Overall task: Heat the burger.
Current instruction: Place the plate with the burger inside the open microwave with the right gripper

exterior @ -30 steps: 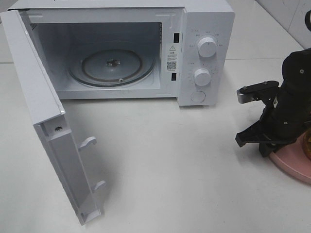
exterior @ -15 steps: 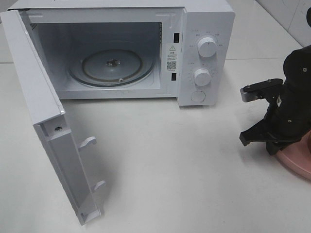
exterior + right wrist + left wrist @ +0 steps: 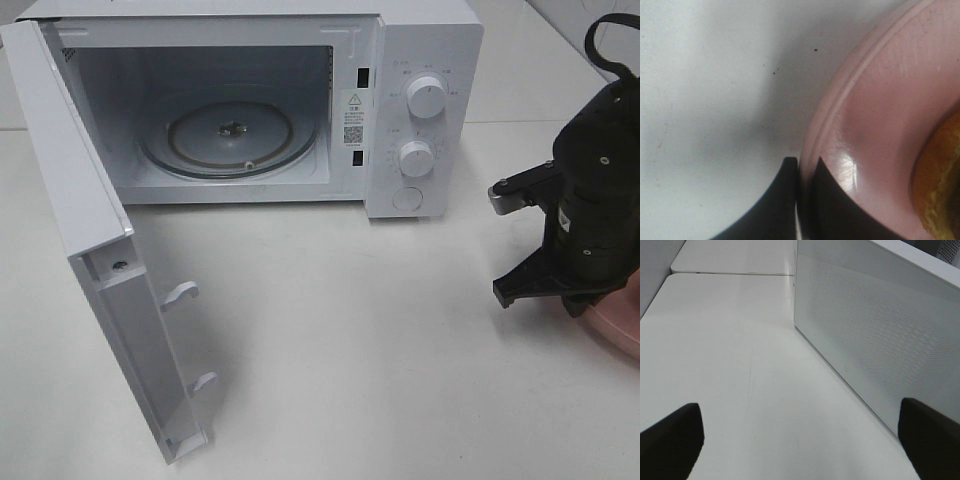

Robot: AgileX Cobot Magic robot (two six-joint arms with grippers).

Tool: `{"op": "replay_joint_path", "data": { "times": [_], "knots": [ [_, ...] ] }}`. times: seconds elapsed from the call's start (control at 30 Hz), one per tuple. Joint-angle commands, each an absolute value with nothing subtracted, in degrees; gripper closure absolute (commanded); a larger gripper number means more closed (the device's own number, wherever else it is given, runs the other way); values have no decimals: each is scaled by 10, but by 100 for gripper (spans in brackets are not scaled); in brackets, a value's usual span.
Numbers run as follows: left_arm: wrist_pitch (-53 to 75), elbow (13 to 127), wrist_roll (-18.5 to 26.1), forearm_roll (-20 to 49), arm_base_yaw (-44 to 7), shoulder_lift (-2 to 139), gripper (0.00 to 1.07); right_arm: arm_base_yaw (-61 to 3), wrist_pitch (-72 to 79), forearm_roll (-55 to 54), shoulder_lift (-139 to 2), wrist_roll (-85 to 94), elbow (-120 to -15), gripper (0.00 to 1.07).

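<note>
Microwave door (image 3: 90, 250) swung wide open, free edge nearest camera, standing on white table (image 3: 350, 350). Left gripper (image 3: 802, 437) low over table beside door's perforated outer face, jaws spread wide. Right gripper (image 3: 801, 200) pinched onto rim of pink plate (image 3: 865, 125), one finger outside rim, one inside. Burger (image 3: 940, 185) sits on that plate at table's right side, only golden bun edge showing, well apart from microwave (image 3: 450, 60). Farther back: cavity with glass turntable (image 3: 270, 130), two white knobs (image 3: 427, 97).
</note>
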State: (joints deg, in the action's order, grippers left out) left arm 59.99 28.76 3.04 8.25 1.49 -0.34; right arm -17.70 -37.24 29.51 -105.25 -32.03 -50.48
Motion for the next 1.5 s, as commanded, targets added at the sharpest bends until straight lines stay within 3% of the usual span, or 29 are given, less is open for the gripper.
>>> {"op": "replay_joint_path", "data": {
  "times": [0.03,0.8,1.5],
  "knots": [
    [594,286,31,84,17,-17,9,-195,-406,349,-1045,-356,-502,107],
    [594,286,31,84,17,-17,9,-300,-460,377,-959,-395,-448,107],
    [594,286,31,84,17,-17,9,-478,-550,362,-885,-413,-415,107]
  ]
}}
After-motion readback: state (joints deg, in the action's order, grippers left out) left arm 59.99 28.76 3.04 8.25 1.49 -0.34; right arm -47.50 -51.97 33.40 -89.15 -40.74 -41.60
